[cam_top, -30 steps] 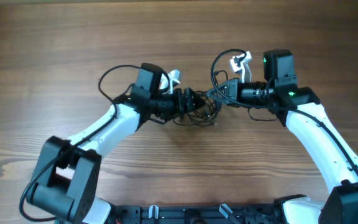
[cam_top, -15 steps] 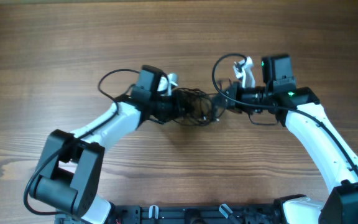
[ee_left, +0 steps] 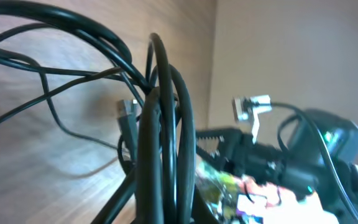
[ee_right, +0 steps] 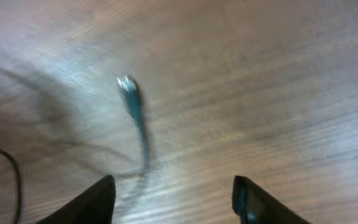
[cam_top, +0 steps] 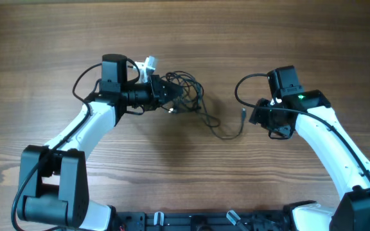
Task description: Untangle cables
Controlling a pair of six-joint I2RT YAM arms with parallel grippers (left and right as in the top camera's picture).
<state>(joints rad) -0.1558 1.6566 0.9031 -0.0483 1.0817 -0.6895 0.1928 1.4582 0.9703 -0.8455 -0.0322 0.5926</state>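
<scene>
Apart since a second ago: both my arms, the cables (cam_top: 186,86) drawn leftward across the table (cam_top: 185,38). My left gripper (cam_top: 166,94) clenches the bundle. My right gripper (ee_right: 173,198) hangs released, a plug (ee_right: 127,86) lying loose before it.

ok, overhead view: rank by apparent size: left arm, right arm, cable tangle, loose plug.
1. Left arm and right arm: they look about alike, so not ranked against each other.
2. Cable tangle: clearly smaller than either arm.
3. Loose plug at the trailing cable's end: smallest.
</scene>
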